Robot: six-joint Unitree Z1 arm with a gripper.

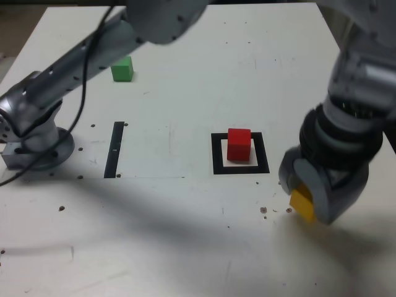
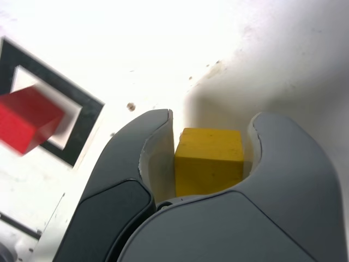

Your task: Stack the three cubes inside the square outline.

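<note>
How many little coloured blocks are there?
3: a red one inside the black square, a yellow one between the gripper's fingers, and a green one beyond the arm; the arm may hide others.

Red cube [image 1: 239, 145], smooth, matt; tabletop [image 1: 167, 210] smooth, scuffed; pincer [image 2: 204, 164] matt grey.

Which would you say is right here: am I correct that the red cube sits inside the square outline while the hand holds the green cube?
Not quite: the wrist view shows the hand closed on the yellow cube, not the green one. The red cube does sit inside the square outline.
</note>
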